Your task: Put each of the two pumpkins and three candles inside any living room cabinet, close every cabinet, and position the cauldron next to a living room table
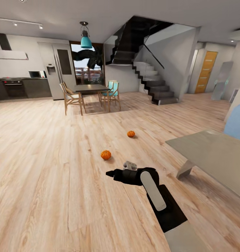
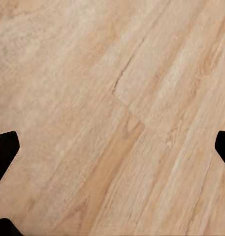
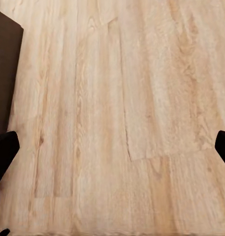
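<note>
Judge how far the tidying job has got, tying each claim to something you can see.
Nothing looks done: both pumpkins, the nearer and the farther, lie on the wooden floor. In hand: one arm reaches toward the nearer pumpkin; both wrist views show fingers spread over bare boards, holding nothing. Left: stowing pumpkins and candles, closing cabinets, placing the cauldron.

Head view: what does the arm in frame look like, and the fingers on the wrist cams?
The arm has glossy black casing with a pale grey oblong panel, a small grey part at the wrist and a light grey segment nearest the camera. Both wrist views show black fingertips at the edges.
</note>
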Robot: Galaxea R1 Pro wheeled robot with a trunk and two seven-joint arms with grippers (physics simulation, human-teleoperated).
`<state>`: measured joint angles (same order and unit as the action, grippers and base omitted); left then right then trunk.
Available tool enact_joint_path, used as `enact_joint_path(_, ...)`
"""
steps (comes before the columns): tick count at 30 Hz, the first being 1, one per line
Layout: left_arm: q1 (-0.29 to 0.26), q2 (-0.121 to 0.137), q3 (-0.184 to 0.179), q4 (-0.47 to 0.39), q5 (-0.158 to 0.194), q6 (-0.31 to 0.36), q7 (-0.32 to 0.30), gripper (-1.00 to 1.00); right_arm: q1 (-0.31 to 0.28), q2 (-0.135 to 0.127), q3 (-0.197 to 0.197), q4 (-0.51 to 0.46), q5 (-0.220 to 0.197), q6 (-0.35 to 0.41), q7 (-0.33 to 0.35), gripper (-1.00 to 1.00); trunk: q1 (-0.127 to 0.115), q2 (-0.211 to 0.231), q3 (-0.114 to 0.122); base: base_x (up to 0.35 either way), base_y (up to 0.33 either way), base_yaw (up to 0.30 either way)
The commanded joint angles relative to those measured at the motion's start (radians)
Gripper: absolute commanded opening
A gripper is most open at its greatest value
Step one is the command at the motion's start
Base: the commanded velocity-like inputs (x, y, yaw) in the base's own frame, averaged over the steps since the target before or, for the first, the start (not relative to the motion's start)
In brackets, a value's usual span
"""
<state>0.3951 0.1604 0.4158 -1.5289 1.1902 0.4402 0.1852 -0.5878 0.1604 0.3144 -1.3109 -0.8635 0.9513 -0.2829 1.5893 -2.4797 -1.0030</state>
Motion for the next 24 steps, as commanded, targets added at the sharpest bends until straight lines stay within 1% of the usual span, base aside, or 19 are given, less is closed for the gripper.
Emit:
enact_joint_path(1, 0.0, -0.003, 0.002, -0.002, 0.012, 0.002, 0.008, 1.0, -0.002, 0.0, 0.0, 0.008, -0.025, 0.0, -0.01, 1.0, 0.0, 0.0, -0.001, 0.0, 0.0, 0.291)
enact_joint_path(5, 0.0, -0.025, 0.004, 0.002, 0.008, -0.013, 0.009, 1.0, -0.005, 0.001, 0.0, 0.029, -0.066, -0.003, -0.011, 1.0, 0.0, 0.0, -0.002, 0.0, 0.0, 0.293)
enact_joint_path(7, 0.001, -0.044, 0.005, 0.005, 0.005, -0.028, 0.01, 1.0, -0.006, 0.001, -0.001, 0.036, -0.08, -0.005, -0.012, 1.0, 0.0, 0.0, -0.002, 0.0, 0.0, 0.295)
enact_joint_path(12, 0.001, -0.061, 0.005, 0.009, 0.001, -0.04, 0.01, 1.0, -0.007, 0.001, -0.001, 0.041, -0.092, -0.008, -0.011, 1.0, 0.0, 0.0, -0.003, 0.0, 0.0, 0.296)
enact_joint_path(16, 0.015, -0.075, 0.006, 0.01, -0.001, -0.043, 0.01, 1.0, -0.007, 0.002, -0.002, 0.038, -0.097, -0.026, -0.011, 1.0, 0.0, 0.0, -0.003, 0.0, 0.0, 0.296)
enact_joint_path(17, 0.02, -0.084, 0.007, 0.011, -0.002, -0.044, 0.011, 1.0, -0.007, 0.002, -0.002, 0.034, -0.099, -0.043, -0.011, 1.0, 0.0, 0.0, -0.003, 0.0, 0.0, 0.296)
enact_joint_path(19, 0.024, -0.093, 0.009, 0.011, -0.011, -0.045, 0.013, 1.0, -0.006, 0.003, -0.002, 0.031, -0.1, -0.07, -0.01, 1.0, 0.0, 0.0, -0.003, 0.0, 0.0, 0.297)
enact_joint_path(20, 0.027, -0.104, 0.014, 0.013, -0.036, -0.046, 0.015, 1.0, -0.006, 0.008, -0.001, 0.029, -0.112, -0.138, -0.011, 1.0, 0.0, 0.0, -0.003, 0.0, 0.0, 0.297)
enact_joint_path(24, 0.029, -0.115, 0.022, 0.019, -0.062, -0.047, 0.013, 1.0, -0.006, 0.013, 0.003, 0.03, -0.148, -0.223, -0.011, 1.0, 0.0, 0.0, -0.003, 0.0, 0.0, 0.297)
